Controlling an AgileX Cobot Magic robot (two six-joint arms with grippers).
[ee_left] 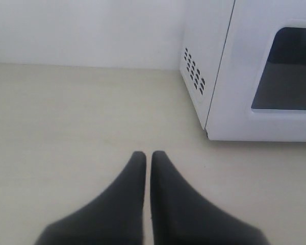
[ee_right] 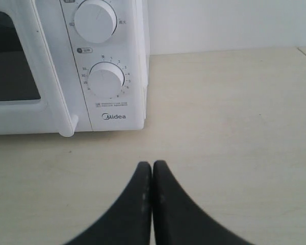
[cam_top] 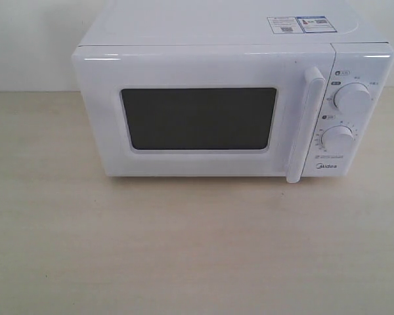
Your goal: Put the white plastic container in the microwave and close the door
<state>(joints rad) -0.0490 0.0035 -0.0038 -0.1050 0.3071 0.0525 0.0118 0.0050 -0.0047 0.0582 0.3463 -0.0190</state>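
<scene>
Microwave (cam_top: 217, 65) sits at far centre of pale wooden table (cam_top: 184, 249), front facing near. Door (cam_top: 203, 69) is fully shut, flush with the body. Its dark window (cam_top: 198, 118) shows nothing of the inside. Vertical bar handle (cam_top: 305, 125) is on the door's right edge, so the hinge is probably on the left. Two round dials, upper (cam_top: 352, 98) and lower (cam_top: 337, 139), are right of the handle; stickers (cam_top: 298, 24) are on top.

White plastic container: not visible in any view, not on the table near the microwave. Can't tell if it is inside behind the dark glass.

Left gripper (ee_left: 148, 153): fingers pressed together, holding nothing, held above the table well back from the microwave, not touching it. Right gripper (ee_right: 152, 163): fingers clenched together, empty, also above the table well back from the microwave.

Step, as a judgement: either all done (container in, door closed) or nothing begun; a shut door plus idle empty grippers fits both. If not begun, the next move calls for spreading the right fingers, hooking the handle, swinging the door out leftward, then locating the container.
</scene>
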